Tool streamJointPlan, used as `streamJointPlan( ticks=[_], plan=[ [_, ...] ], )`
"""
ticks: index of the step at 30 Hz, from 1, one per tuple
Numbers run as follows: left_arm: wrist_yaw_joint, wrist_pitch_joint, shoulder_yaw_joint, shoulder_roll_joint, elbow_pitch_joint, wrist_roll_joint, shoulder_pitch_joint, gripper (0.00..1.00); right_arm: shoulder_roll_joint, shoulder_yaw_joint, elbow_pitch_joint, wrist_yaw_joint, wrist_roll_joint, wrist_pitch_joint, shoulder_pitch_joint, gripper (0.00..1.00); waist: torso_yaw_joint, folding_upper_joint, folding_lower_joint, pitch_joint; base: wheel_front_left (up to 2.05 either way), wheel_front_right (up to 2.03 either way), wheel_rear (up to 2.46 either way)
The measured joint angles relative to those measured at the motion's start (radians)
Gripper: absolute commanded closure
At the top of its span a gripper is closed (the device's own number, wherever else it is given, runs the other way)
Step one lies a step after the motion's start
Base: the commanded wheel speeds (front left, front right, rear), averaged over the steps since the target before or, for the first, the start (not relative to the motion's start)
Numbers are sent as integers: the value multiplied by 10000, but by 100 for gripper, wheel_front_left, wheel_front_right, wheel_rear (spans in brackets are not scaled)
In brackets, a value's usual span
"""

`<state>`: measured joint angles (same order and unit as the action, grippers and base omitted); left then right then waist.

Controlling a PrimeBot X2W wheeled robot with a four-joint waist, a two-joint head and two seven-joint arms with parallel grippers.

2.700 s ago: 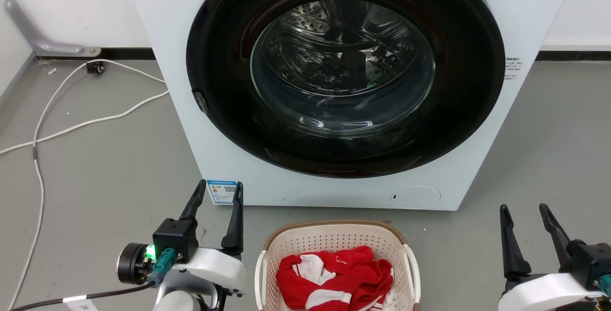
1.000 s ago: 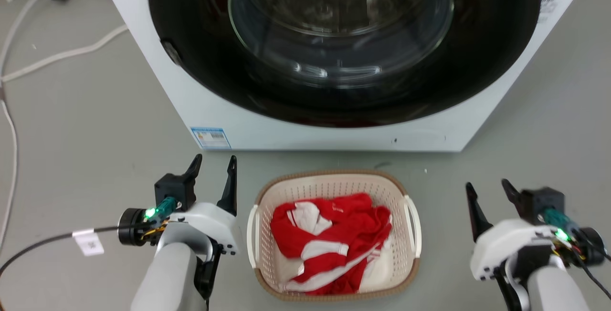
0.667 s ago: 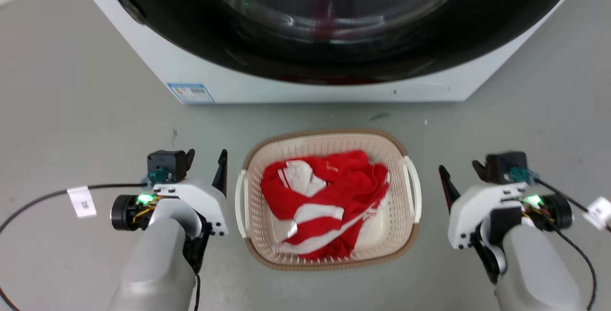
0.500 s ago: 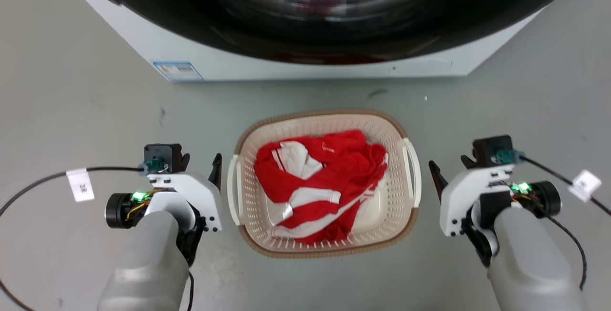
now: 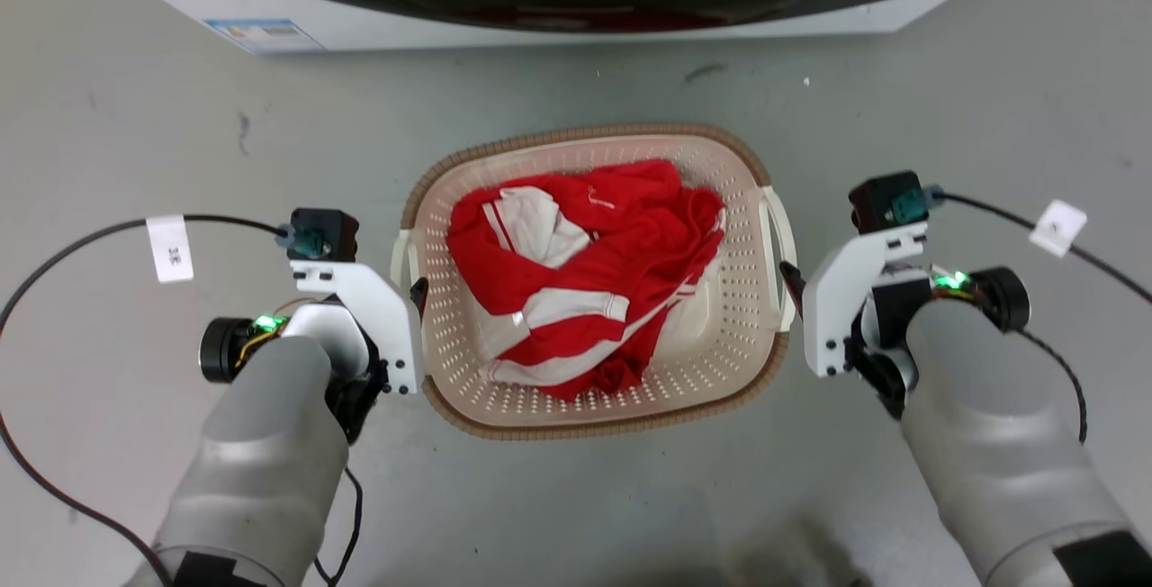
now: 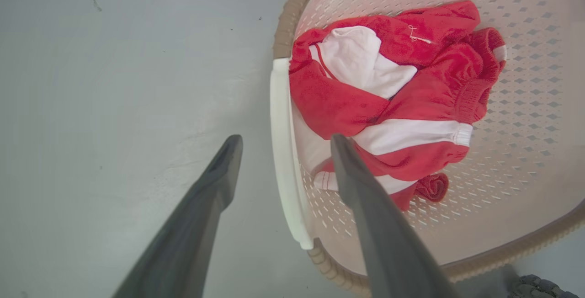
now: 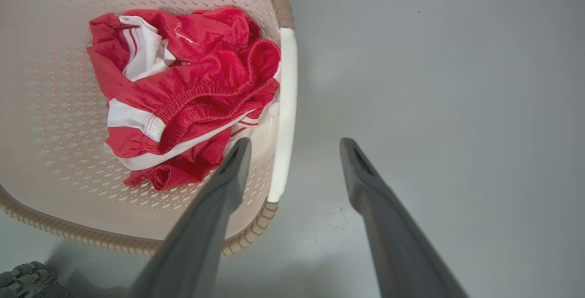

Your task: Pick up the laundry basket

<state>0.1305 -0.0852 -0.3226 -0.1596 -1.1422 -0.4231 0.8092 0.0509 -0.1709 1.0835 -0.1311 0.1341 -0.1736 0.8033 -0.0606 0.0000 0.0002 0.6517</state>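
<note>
Pale grey rounded forearms (image 5: 261, 452), capped by white angular wrist brackets (image 5: 373, 303) with small dark screws (image 5: 407, 386). Black boxy blocks (image 5: 322, 225) with teal plugs (image 5: 309, 243), green lights (image 5: 945, 281), black cables (image 5: 54, 254) carrying white tags (image 5: 169, 249). Long dark grey tapering fingers (image 6: 201, 211) on left gripper (image 6: 285, 137) and right gripper (image 7: 296, 140).

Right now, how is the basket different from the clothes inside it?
The laundry basket is cream with a brown rim; the clothes are red and white. The laundry basket has a rounded shape full of little holes; the clothes lie crumpled in a heap. The laundry basket stands on the floor; the clothes rest inside it. Both show white parts.
</note>
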Motion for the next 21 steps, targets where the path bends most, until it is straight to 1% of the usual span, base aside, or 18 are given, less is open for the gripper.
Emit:
streamJointPlan(
  ticks=[4,10,12,15,21],
  plan=[
    [2,-349,-412,-238,31,-502,338,0,6,-376,403,0,180,-88,620,0,-63,0,0,462,0,0,0],
    [2,-711,-882,-485,-96,-1051,784,0,2,-1093,736,0,876,-311,1223,0,-155,0,0,1084,0,0,0],
    [0,-1022,-1037,-518,-144,-1244,938,0,2,-1312,788,0,1294,-491,1392,0,-187,0,0,1250,0,0,0],
    [2,-1475,-1290,-525,-180,-1517,1116,0,2,-1615,892,0,1634,-757,1630,0,-217,0,0,1478,0,0,0],
    [2,-2071,-1751,-740,-136,-1967,1649,0,0,-2148,1129,0,2157,-1208,2061,0,-261,0,-1,1883,0,0,0]
  ],
)
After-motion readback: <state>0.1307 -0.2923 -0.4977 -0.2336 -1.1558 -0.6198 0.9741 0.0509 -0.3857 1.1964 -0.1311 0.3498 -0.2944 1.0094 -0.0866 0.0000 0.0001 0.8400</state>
